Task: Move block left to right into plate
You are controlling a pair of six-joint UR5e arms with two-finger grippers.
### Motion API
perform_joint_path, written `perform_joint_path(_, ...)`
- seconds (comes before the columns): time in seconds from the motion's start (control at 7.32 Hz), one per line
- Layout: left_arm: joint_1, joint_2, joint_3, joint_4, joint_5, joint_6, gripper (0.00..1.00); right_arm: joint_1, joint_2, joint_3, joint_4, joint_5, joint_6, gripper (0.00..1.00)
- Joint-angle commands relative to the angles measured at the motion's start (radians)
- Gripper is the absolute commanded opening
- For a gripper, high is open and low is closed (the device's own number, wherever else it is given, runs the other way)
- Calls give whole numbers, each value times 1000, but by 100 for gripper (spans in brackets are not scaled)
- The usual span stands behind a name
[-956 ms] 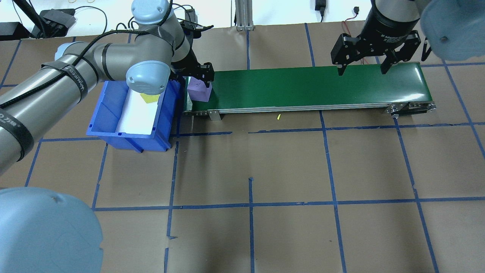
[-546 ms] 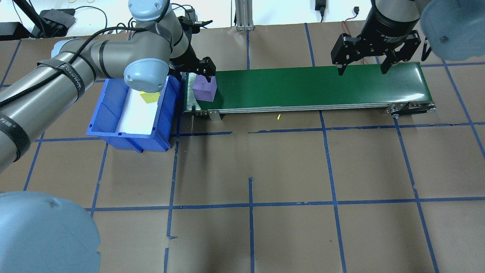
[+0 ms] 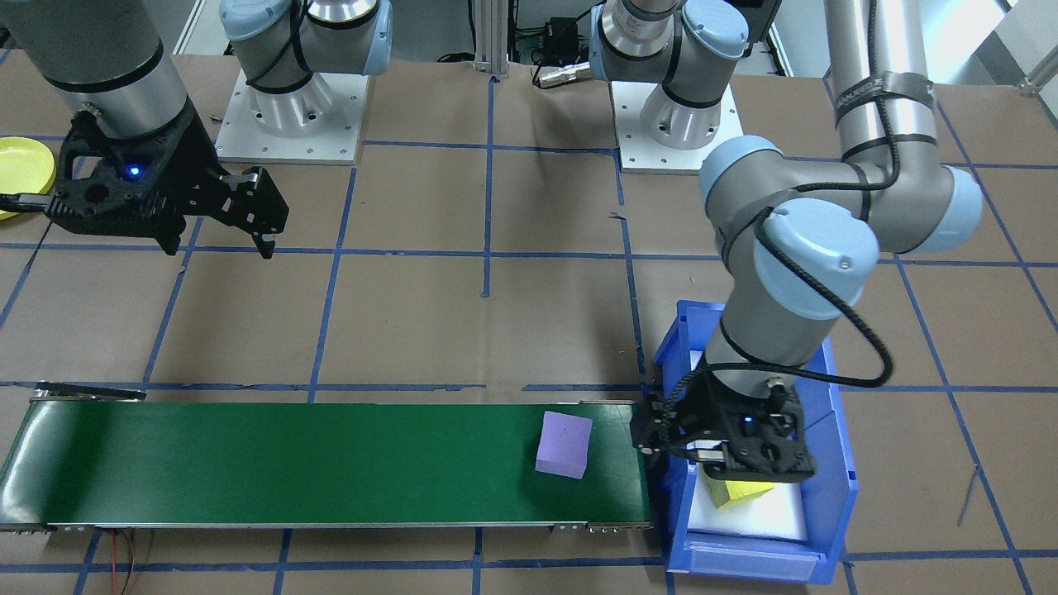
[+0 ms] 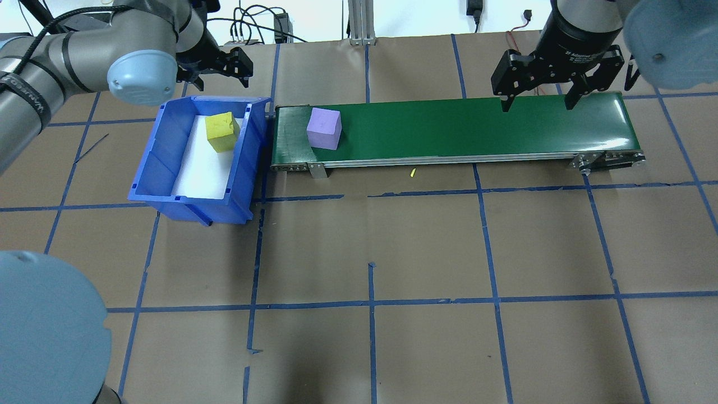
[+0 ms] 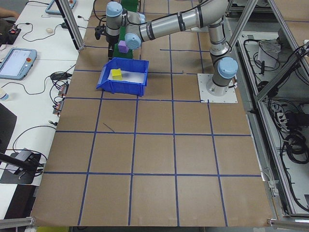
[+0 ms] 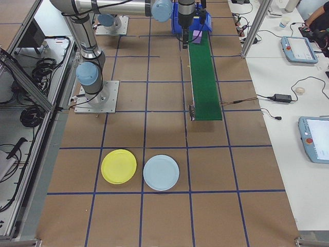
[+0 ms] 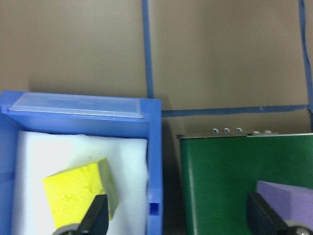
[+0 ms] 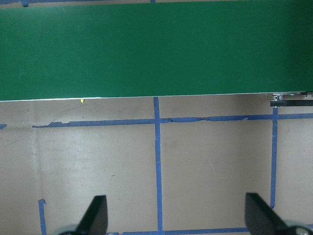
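My left hand (image 4: 216,67) hangs open and empty, the block (image 4: 324,128) on the belt (image 4: 449,132) beside it. My right hand (image 4: 538,92) is open over the table beside the belt.

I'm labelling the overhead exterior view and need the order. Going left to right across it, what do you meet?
Blue bin → yellow block inside it → purple block on the green conveyor belt → right gripper, open over the table beside the belt.
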Motion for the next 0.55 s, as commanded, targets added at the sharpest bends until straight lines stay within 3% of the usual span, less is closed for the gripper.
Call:
perform_joint_path(0.0,38,-24,-23,0,5,5,100,-2,14,32,4,8,5,100)
perform_joint_path(0.41,38,-83,-35,10,-7,-87,100,-2,13,116,-22,8,5,100)
